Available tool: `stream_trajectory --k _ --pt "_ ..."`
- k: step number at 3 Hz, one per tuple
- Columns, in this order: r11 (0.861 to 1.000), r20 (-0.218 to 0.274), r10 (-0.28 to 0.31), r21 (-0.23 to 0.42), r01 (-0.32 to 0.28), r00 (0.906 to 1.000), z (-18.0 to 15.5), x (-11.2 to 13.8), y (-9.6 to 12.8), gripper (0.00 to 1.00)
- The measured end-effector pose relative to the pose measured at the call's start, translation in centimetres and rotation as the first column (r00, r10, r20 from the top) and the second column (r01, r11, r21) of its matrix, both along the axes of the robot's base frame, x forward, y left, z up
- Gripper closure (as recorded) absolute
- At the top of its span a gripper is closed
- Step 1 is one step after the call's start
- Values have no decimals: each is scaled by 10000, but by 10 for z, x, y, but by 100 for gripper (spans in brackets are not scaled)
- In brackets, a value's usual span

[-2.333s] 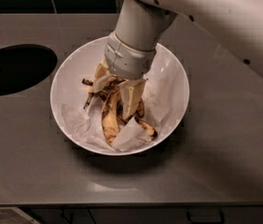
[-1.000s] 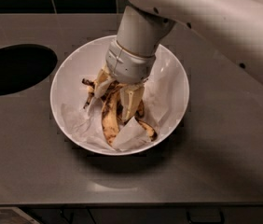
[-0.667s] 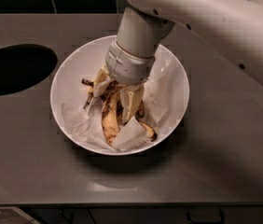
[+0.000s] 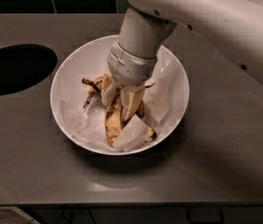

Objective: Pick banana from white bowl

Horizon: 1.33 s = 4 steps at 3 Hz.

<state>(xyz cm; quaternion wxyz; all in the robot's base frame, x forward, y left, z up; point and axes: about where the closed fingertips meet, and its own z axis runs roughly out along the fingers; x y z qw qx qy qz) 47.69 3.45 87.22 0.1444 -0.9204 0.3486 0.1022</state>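
gripper [image 4: 120, 101] inside white bowl [image 4: 68, 85] | over banana [image 4: 113, 125] | apparently touching it

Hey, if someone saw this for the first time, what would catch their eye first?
The big pale robot arm stretches in from the upper right, its tool down inside the white bowl at the centre of the grey counter. Under the tool lies a spotted banana peel on crumpled white paper. A dark round hole gapes in the counter at left.
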Motion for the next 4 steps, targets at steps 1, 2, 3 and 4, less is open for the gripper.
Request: stream_trajectory --k 1,2,3,4 --pt "10000 54 -48 -37 48 10000 2 -1 0 96" --pt "10000 54 -48 -37 48 10000 2 -1 0 100" --pt "10000 58 -49 -35 49 10000 2 -1 0 100" --pt "9998 438 -146 165 139 9989 15 -7 -2 100"
